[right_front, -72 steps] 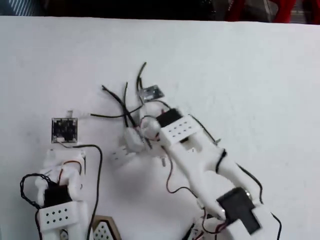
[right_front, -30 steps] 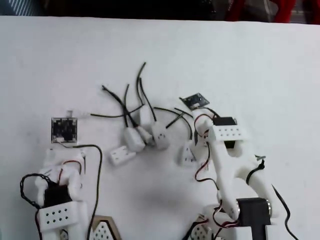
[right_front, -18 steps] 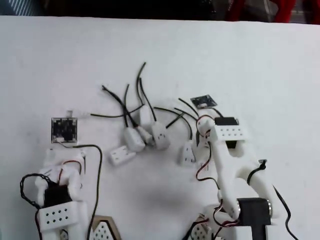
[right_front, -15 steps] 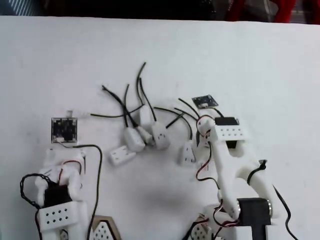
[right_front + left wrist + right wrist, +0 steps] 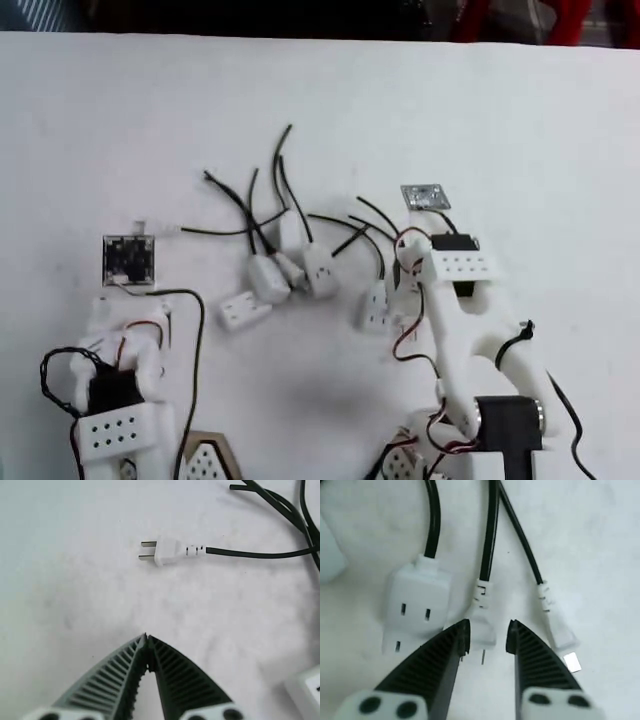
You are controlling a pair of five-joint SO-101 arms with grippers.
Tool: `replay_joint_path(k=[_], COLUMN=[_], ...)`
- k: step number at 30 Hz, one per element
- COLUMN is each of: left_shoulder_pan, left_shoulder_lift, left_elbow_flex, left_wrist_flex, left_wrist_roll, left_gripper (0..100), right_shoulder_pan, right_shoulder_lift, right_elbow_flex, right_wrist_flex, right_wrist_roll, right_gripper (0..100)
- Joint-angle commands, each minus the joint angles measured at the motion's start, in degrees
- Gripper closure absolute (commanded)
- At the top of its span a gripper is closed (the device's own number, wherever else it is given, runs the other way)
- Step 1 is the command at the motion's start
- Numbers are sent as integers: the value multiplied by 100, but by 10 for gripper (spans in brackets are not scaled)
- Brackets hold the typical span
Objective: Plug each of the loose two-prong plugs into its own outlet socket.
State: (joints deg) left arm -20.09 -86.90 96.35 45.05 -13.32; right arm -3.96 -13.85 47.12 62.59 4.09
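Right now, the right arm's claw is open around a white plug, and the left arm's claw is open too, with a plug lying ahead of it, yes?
Not quite: the left gripper is shut, fingers pressed together, as the left wrist view shows. The rest holds: the right gripper is open around a white plug, and another plug lies ahead of the left one.

1. My white table point(image 5: 520, 120): plain matte top, running across the whole high view up to its far edge.
2. Dark strip point(image 5: 300, 15): the room beyond that far edge.
3. Red objects point(image 5: 560, 18): in the strip, far right; kind not discernible.
4. Blue-and-white striped thing point(image 5: 40, 12): far left corner; unidentified.
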Motion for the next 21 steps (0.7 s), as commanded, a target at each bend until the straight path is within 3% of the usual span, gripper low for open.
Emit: replay_joint_path(k=[1,11,21], left_shoulder_pan=[-48,-48,-48], left_shoulder_lift=[-84,-84,-84], left_elbow_flex=[-35,-35,-35], left_wrist_flex=[-123,-123,-123], left_wrist_roll=[-62,-62,-62], left_gripper=[976,976,976], right_shoulder_pan=[57,48,4], right_shoulder_lift=[-163,1420,1490], right_elbow_flex=[-88,-501,-835], right_wrist_flex=[-48,-198,488], right_wrist_roll=[-53,-53,-18], right_gripper=[882,882,891])
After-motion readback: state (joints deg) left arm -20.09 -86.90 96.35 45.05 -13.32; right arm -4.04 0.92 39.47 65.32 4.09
